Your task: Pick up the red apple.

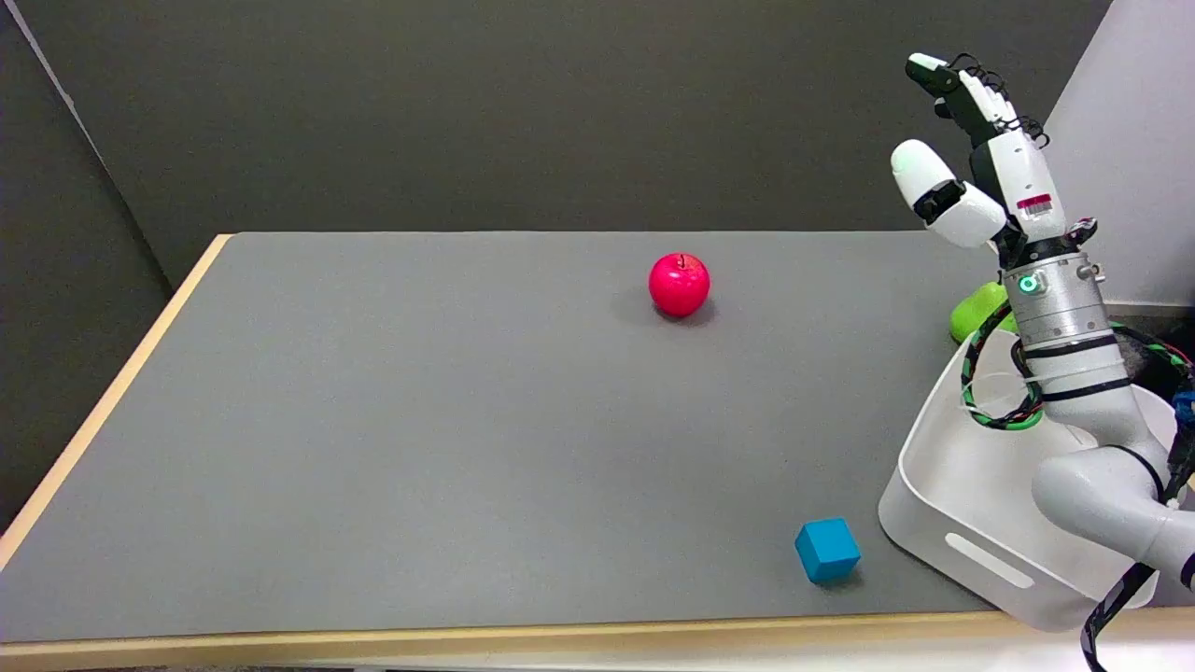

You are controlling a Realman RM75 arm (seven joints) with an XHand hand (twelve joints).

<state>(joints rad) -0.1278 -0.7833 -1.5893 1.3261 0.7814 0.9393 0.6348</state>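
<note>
- Apple first: the red apple [679,284] sits upright on the grey table [392,439], past the middle toward the far edge, its short dark stem pointing up and a soft shadow pooled under it.
- Nothing touches the apple; bare grey surface lies all round it.
- The right hand [971,163] is raised in the air at the right side of the scene, well apart from the apple and higher than it, over the table's far right corner.
- Its fingers point upward and lean a little to the left; the thumb [934,187] stands out to the left, apart from the rest, and the hand holds nothing.
- From where I stand the other fingers line up one behind another, so I cannot tell how far they are spread among themselves.
- The silver wrist below the hand shows a small green light, and a cable wrapped in green and black loops beside it.
- A white bin [962,504] rests at the table's near right corner, with the arm rising in front of it.
- A blue cube [827,550] stands on the table just left of the bin, near the front edge, well apart from the apple.
- A bright green object [976,313] shows behind the bin's far rim, partly hidden by the wrist; I cannot tell what it is.
</note>
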